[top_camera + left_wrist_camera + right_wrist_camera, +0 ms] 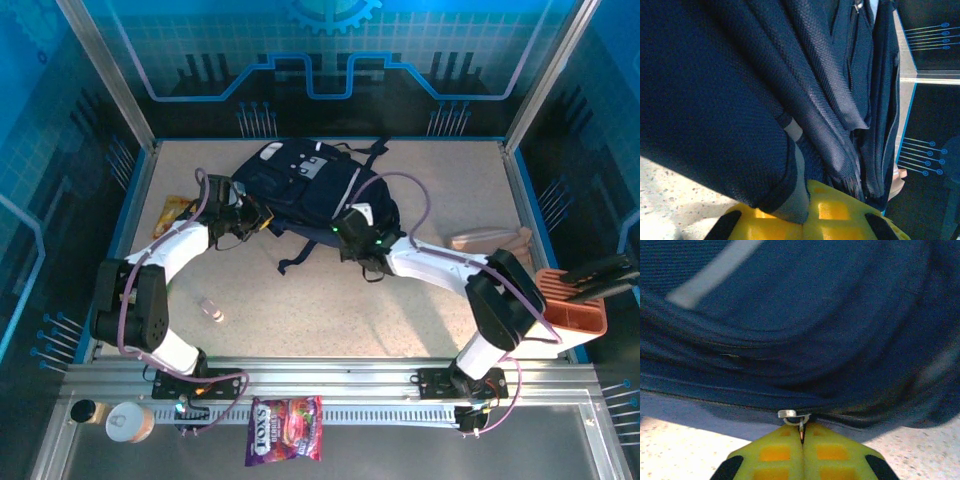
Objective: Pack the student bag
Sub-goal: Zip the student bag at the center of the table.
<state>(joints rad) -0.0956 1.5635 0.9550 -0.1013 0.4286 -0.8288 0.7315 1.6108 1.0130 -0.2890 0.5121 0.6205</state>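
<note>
The student bag, dark navy with thin white stripes and a grey-white patch, lies at the back middle of the table. My left gripper is at its left edge. In the left wrist view the yellow fingers are shut on a grey-lined fold of the bag's fabric. My right gripper is at the bag's near right side. In the right wrist view its fingertips are pressed together on the small metal zipper pull of the bag.
An orange snack packet lies left of the bag, and a small clear bottle sits on the table in front. A tan object and an orange holder are at the right. A candy bag and cups rest on the front rail.
</note>
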